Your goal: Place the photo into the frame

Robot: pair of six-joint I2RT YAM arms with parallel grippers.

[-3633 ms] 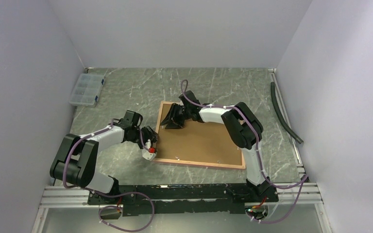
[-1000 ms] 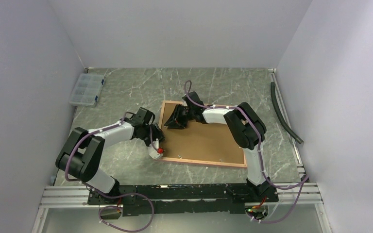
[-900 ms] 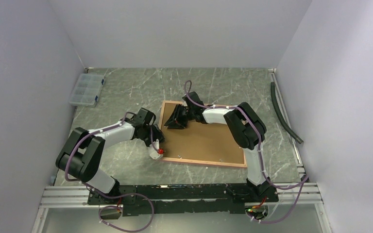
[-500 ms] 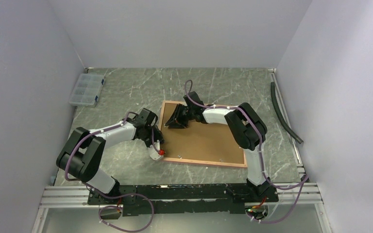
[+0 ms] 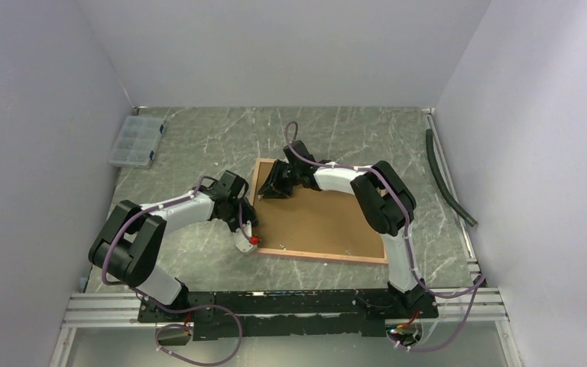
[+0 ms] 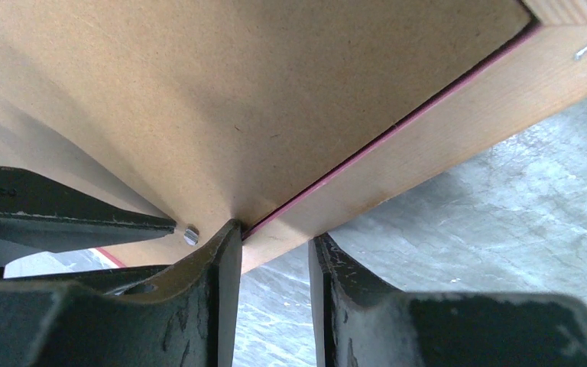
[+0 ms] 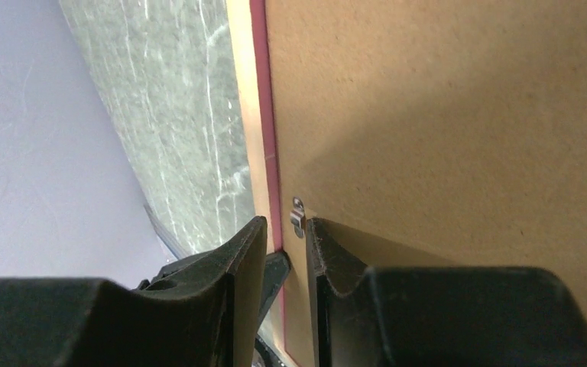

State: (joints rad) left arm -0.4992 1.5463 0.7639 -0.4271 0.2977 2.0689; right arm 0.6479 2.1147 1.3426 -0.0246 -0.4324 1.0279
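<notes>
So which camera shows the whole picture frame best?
The top external view: only there does the frame show whole, flat on the table. The left wrist view shows one stretch of tan rail near a corner; the right wrist view, a thin strip of rail beside the brown board.

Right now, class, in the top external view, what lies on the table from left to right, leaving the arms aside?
clear compartment box → the frame, lying back up → black hose near the right wall
</notes>
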